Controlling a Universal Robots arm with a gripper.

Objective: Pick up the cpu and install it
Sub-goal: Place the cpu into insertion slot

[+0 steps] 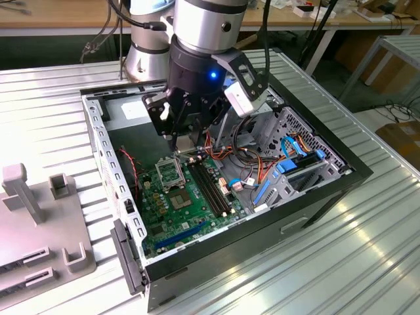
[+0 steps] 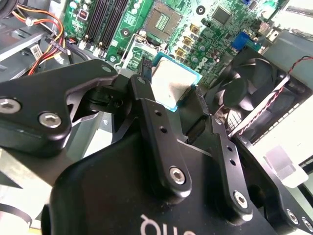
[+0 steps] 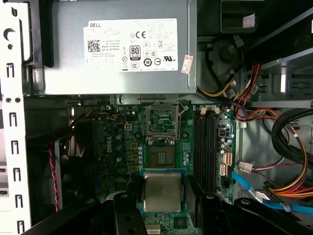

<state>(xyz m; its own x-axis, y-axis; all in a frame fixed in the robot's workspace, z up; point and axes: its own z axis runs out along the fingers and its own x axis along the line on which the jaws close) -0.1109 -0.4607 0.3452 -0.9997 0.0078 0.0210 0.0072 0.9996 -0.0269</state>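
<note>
An open black computer case (image 1: 315, 200) lies on a ribbed metal table (image 1: 341, 262), centre of the exterior view. A grey power supply (image 1: 131, 113) sits at its upper left, and blue drive brackets (image 1: 295, 167) at the right. A red-and-black twisted wire (image 1: 128, 167) runs along the left wall. A grey moulded fixture (image 1: 39, 223) occupies the lower left. Wooden benches (image 1: 65, 13) cross the top edge.

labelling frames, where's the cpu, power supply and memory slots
cpu (image 3: 161, 192): first wrist view, middle of its metal top
power supply (image 3: 63, 58): first wrist view, bare grey casing beside its label
memory slots (image 3: 208, 147): first wrist view, middle of the black slots
</note>
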